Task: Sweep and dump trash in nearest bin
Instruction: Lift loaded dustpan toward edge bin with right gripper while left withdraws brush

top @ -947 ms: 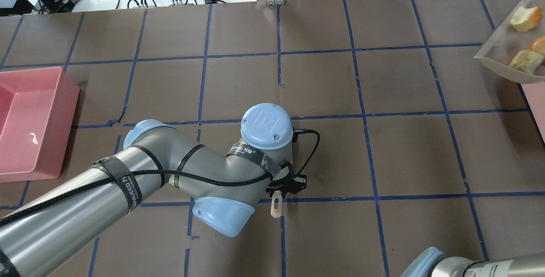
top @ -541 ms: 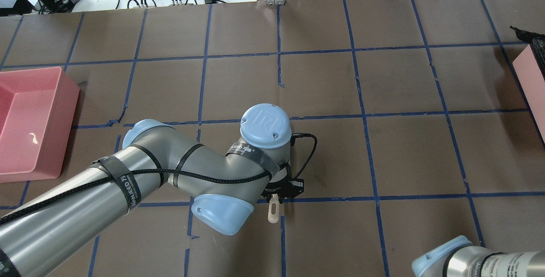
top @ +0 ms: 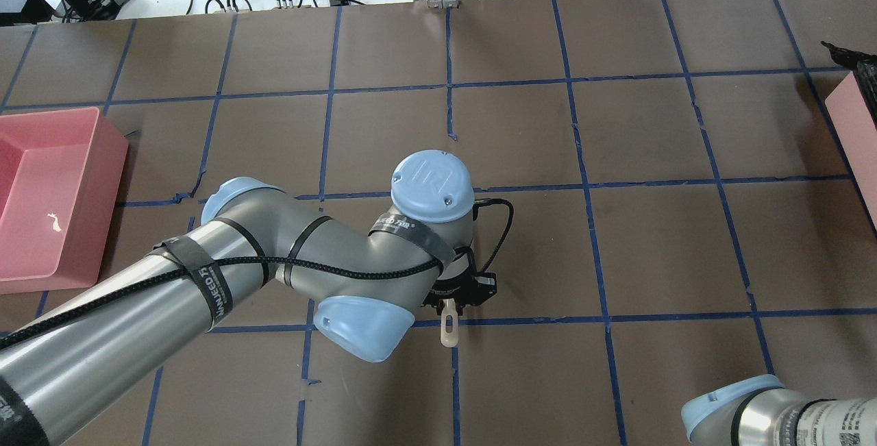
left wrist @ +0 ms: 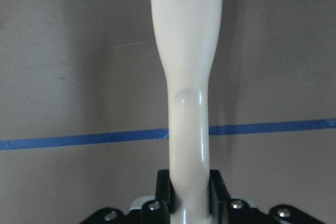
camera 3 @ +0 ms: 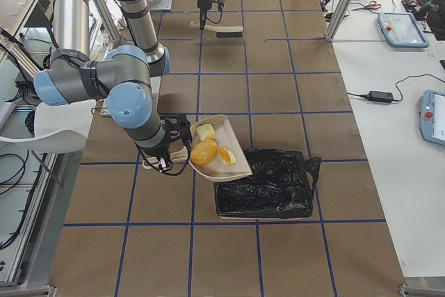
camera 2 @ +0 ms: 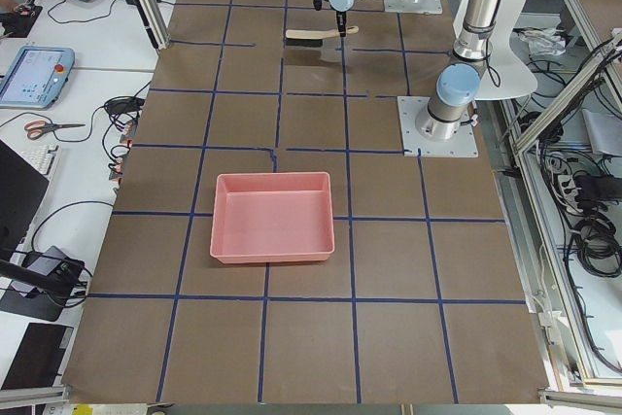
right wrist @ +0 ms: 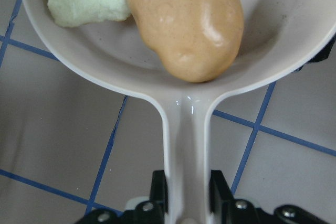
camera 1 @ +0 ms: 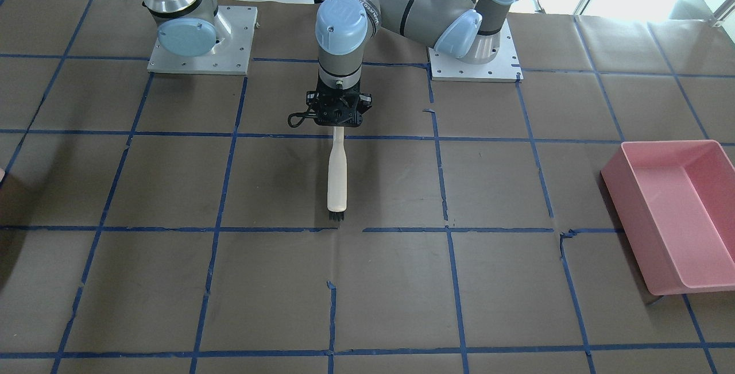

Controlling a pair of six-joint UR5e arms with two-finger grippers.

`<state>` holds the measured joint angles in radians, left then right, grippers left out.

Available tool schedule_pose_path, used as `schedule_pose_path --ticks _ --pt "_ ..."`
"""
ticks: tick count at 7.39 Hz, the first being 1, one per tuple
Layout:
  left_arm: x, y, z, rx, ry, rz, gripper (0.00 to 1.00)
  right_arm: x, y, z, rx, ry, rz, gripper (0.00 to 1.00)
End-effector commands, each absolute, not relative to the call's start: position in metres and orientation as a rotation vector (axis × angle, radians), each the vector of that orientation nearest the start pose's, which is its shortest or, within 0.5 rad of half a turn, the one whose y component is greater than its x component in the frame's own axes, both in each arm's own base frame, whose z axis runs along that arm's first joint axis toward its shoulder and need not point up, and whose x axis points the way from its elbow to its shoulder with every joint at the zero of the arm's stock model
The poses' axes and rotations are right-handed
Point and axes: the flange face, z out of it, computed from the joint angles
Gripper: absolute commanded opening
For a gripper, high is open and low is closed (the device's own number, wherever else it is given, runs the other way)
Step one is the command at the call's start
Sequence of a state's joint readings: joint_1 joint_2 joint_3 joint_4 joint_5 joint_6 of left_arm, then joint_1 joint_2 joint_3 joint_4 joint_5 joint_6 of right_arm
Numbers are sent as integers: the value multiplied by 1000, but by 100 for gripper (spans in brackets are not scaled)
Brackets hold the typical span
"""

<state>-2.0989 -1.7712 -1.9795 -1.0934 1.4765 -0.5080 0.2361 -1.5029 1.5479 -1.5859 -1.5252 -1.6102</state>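
R gripper (right wrist: 187,195) clamped on dustpan (camera 3: 224,140) handle, trash (camera 3: 204,151) in the pan. Bin (top: 853,116) lies just ahead of pan mouth; you tip fwd. L gripper (left wrist: 187,192) clamped on brush (camera 1: 337,176), well apart.

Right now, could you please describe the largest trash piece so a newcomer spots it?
The right arm's hand holds a cream plastic dustpan near the black-bagged bin. In its scoop lies a brown potato-like oval, bigger than the two pale foam chunks beside it.
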Motion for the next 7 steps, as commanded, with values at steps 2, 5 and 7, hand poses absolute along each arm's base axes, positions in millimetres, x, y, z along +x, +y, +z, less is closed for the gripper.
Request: schedule_pose_path --ticks 2,5,7 --pt "-374 -357 231 24 3137 288 1 -476 -253 479 -293 3107 60 13" --pt "-375 -359 224 12 3133 296 2 -489 -261 471 -202 3077 99 14" --pt "-375 -359 224 21 3133 296 64 -500 -269 452 -136 3053 154 13"
